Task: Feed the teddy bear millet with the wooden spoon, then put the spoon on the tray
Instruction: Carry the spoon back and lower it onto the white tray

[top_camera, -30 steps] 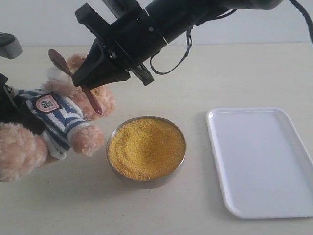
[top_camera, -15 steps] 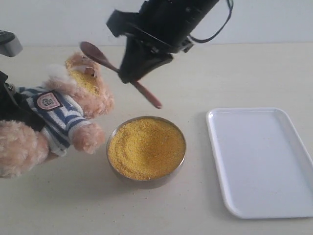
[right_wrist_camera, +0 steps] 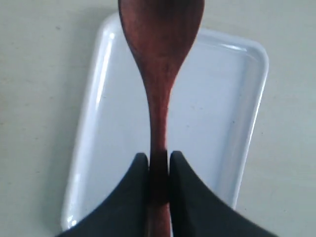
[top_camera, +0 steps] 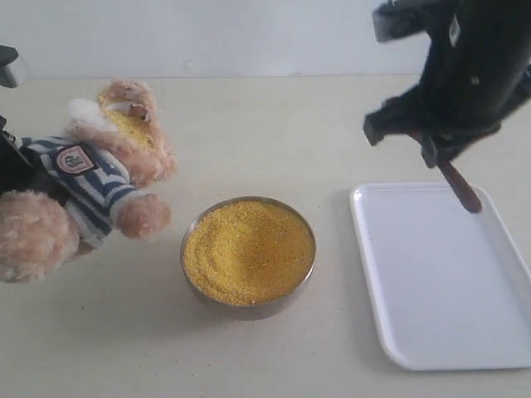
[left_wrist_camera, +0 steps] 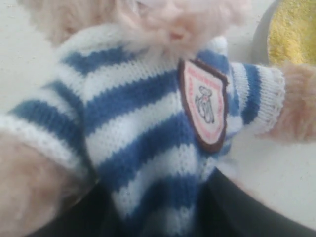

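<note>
The teddy bear leans at the left in its navy-and-white striped shirt, with yellow grains stuck on its face. My left gripper is shut on the bear's body, its dark fingers on both sides of the shirt. The millet fills the metal bowl in the middle. My right gripper is shut on the wooden spoon by its handle, hanging above the far edge of the white tray. In the exterior view only the handle end shows below the gripper.
The bowl stands between the bear and the tray, on a pale table. The bear's paw hangs close to the bowl's left rim. The tray's right edge runs out of the exterior view.
My right gripper has swung the spoon from the bear's face to the right, to above the tray. Millet now lies on the bear's face. The bear has shifted slightly left.
</note>
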### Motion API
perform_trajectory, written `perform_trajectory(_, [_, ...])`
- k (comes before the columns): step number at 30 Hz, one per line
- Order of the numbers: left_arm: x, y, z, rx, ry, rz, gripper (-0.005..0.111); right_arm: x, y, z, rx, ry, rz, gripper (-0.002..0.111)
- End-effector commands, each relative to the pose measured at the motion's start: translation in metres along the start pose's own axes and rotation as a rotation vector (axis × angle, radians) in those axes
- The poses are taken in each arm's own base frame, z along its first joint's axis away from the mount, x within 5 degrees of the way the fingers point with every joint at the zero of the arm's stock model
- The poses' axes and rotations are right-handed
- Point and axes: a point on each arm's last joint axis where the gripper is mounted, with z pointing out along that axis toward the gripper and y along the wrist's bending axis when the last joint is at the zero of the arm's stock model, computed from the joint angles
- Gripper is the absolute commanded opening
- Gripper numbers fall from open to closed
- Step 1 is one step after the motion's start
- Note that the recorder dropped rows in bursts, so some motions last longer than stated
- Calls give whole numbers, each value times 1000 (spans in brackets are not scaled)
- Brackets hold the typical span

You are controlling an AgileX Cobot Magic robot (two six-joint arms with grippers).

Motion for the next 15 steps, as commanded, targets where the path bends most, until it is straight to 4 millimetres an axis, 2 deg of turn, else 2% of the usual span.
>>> perform_trajectory(1, [-6, 2, -5, -30, -63, -49, 4, 34, -8, 29, 38, -65, 110, 0])
perform_trajectory(8, [-6, 3, -6, -44, -62, -60, 4, 82, -7, 87, 6, -35, 180, 0])
perform_trajectory(15, [-6, 3, -6, -46, -67, -65, 4, 95, -1, 117, -13, 11, 152, 0])
